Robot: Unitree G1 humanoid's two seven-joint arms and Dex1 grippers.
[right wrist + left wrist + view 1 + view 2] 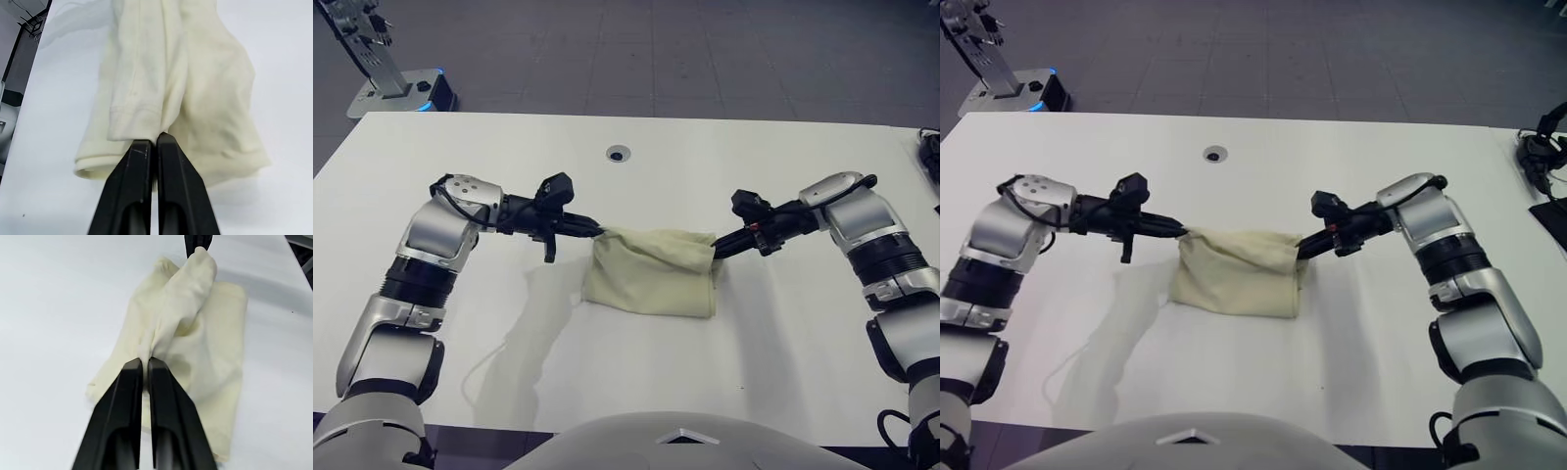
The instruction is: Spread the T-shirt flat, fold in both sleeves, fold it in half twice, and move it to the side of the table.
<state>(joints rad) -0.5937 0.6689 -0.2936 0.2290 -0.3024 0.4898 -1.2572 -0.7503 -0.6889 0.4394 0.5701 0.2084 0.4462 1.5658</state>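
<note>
The pale yellow T-shirt point(651, 279) is seen folded into a compact, rumpled bundle near the middle of the white table point(783, 166), its near edge resting on the tabletop with layered hems showing. Its far edge is slung between the two arms. The left gripper point(145, 363) is clamped on the far left corner and the right gripper point(154, 139) is pinched tight on the far right corner, with fabric bunched at each. Farther back, a small round port point(619, 153) is set in the tabletop, well apart from the shirt.
</note>
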